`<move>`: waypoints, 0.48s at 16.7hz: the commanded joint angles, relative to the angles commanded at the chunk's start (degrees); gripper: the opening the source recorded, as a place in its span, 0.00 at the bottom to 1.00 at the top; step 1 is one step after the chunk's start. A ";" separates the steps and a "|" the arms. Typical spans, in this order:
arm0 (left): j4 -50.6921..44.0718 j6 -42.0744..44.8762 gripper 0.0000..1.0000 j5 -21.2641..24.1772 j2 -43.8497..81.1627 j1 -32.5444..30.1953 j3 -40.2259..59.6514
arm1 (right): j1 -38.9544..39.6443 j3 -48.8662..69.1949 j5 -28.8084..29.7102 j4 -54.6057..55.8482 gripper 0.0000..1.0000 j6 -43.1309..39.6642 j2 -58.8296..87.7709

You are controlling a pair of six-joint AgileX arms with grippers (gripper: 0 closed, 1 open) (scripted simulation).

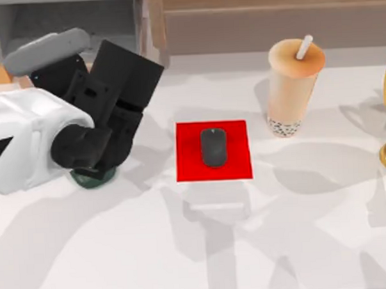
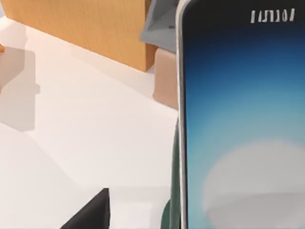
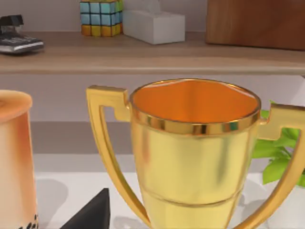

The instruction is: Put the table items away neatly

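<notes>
Here the smartphone (image 2: 243, 124) stands upright, screen glowing, close before the left wrist camera, a dark green stand (image 1: 92, 179) edge beside it. Seat it squarely, then release gently. The left claw (image 1: 94, 163) angles down at the desk's (image 1: 121, 250) left; its grip I cannot tell.
</notes>
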 joint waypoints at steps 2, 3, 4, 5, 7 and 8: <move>0.33 0.40 1.00 0.47 -0.61 0.05 -0.32 | 0.00 0.00 0.00 0.00 1.00 0.00 0.00; 0.90 1.13 1.00 1.33 -1.73 0.18 -0.92 | 0.00 0.00 0.00 0.00 1.00 0.00 0.00; 1.69 2.22 1.00 2.58 -3.40 0.42 -1.84 | 0.00 0.00 0.00 0.00 1.00 0.00 0.00; 2.65 3.63 1.00 4.20 -5.63 0.78 -3.08 | 0.00 0.00 0.00 0.00 1.00 0.00 0.00; 4.99 7.36 1.00 8.48 -11.73 2.00 -6.52 | 0.00 0.00 0.00 0.00 1.00 0.00 0.00; 6.28 9.61 1.00 11.07 -15.57 2.89 -8.69 | 0.00 0.00 0.00 0.00 1.00 0.00 0.00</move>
